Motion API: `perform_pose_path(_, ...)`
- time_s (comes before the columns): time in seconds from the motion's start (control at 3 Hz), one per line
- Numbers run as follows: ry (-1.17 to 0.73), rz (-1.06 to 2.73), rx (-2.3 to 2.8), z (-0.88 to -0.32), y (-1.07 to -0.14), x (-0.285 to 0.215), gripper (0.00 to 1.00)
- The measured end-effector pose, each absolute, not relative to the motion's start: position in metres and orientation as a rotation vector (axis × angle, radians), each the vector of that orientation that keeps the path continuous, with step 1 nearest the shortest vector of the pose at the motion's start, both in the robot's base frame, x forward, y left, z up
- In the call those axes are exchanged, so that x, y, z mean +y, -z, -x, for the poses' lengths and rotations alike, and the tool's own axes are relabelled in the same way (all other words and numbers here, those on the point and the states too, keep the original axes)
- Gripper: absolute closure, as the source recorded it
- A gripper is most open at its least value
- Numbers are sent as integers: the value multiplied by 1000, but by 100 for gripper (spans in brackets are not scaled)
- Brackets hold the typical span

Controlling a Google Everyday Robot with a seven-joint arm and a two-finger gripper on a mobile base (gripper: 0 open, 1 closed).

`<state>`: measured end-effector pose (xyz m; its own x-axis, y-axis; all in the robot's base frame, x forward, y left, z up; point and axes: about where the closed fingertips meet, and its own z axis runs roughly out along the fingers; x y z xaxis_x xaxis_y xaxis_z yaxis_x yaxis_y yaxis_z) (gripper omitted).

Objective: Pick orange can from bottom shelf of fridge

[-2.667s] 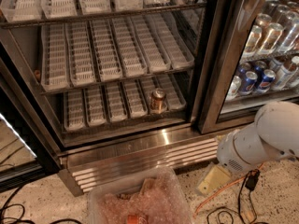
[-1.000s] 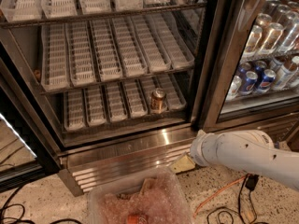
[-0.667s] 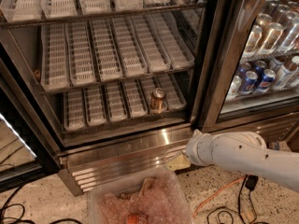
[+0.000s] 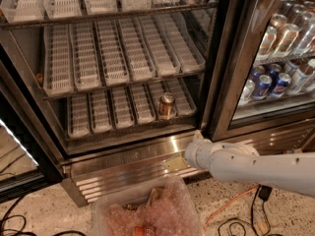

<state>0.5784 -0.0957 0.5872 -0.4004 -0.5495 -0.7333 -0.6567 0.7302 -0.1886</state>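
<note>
The orange can (image 4: 166, 105) stands upright near the front of the bottom shelf (image 4: 110, 111), in the second tray lane from the right. The fridge (image 4: 219, 73) is open, with a black frame and white slotted trays above. My white arm reaches in from the right, low in front of the ribbed steel base (image 4: 128, 168). My gripper (image 4: 184, 157) is at the arm's end, against the steel front ledge, below and slightly right of the can and apart from it.
A glass-fronted unit (image 4: 275, 77) with blue and silver cans stands at the right. A clear plastic bin (image 4: 147, 213) with wrapped items sits on the floor in front of the fridge. Cables (image 4: 241, 208) lie on the speckled floor. The open door's edge (image 4: 22, 166) is at the left.
My arm has swung from the right leftward and down, so the gripper now sits at the fridge's steel ledge below the can. The can has not moved.
</note>
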Motion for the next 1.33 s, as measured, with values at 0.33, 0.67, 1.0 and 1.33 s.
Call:
perform_pose_path(0.33, -203, 812, 2015, -609, -573, -75, 0)
perform_pose_path(0.67, -194, 772, 1960, -619, -583, -74, 0)
perform_pose_path(1.0, -194, 772, 1960, -619, -583, -74, 0)
perform_pose_path(1.33, -183, 678, 1923, -657, -576, -70, 0)
